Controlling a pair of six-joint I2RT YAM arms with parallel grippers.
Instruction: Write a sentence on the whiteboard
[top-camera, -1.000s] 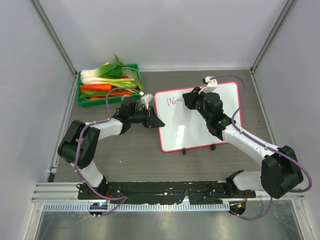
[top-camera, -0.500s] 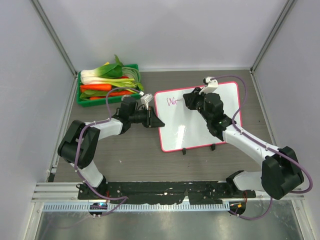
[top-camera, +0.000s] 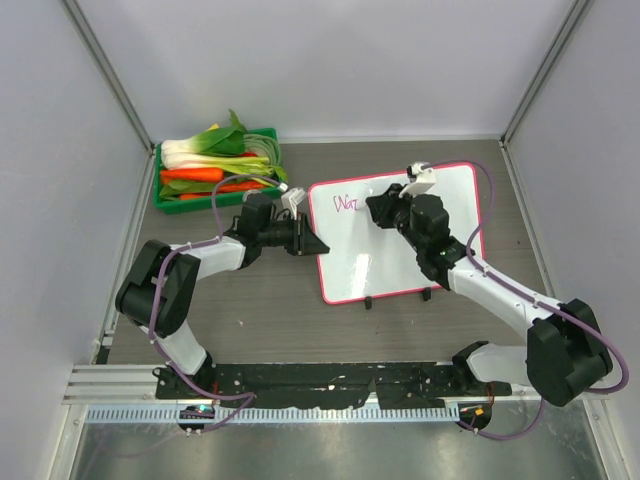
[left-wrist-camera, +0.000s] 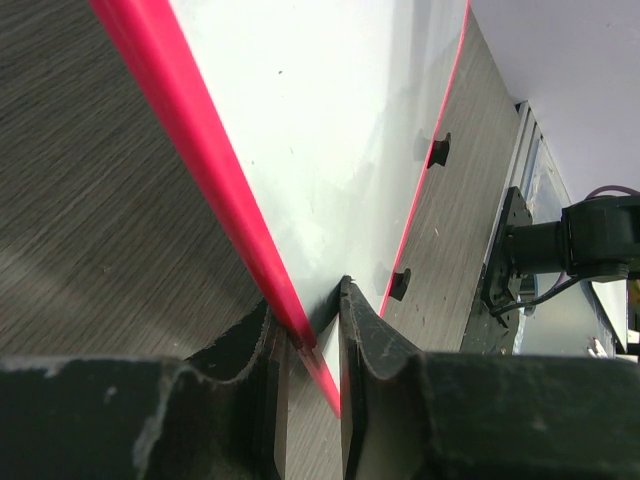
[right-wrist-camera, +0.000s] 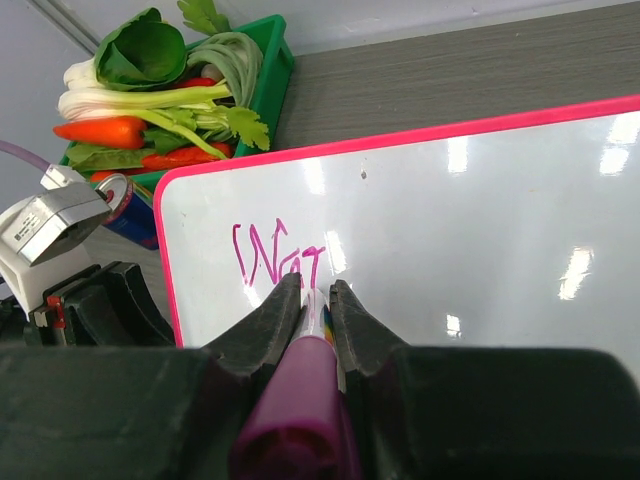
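Observation:
The whiteboard (top-camera: 362, 262) with its pink frame stands at a slant on the table, and it fills much of the right wrist view (right-wrist-camera: 480, 210). My left gripper (top-camera: 312, 245) is shut on its left edge, the pink frame pinched between the jaws (left-wrist-camera: 312, 325). The sentence (top-camera: 345, 204) is a few magenta letters near the board's top left corner (right-wrist-camera: 262, 255). My right gripper (top-camera: 375, 207) is shut on a purple marker (right-wrist-camera: 300, 400), jaws (right-wrist-camera: 316, 290) just below the last letter. The marker's tip is hidden between the fingers, at the board's surface.
A green crate (top-camera: 215, 165) of vegetables stands at the back left, close to the board's top left corner (right-wrist-camera: 262, 75). Two small black feet (top-camera: 368, 303) stick out at the board's near edge. Grey enclosure walls close in the table on three sides.
The right gripper has shifted slightly down the board, and a new magenta stroke has appeared after the first letters. The left arm and the board have not moved.

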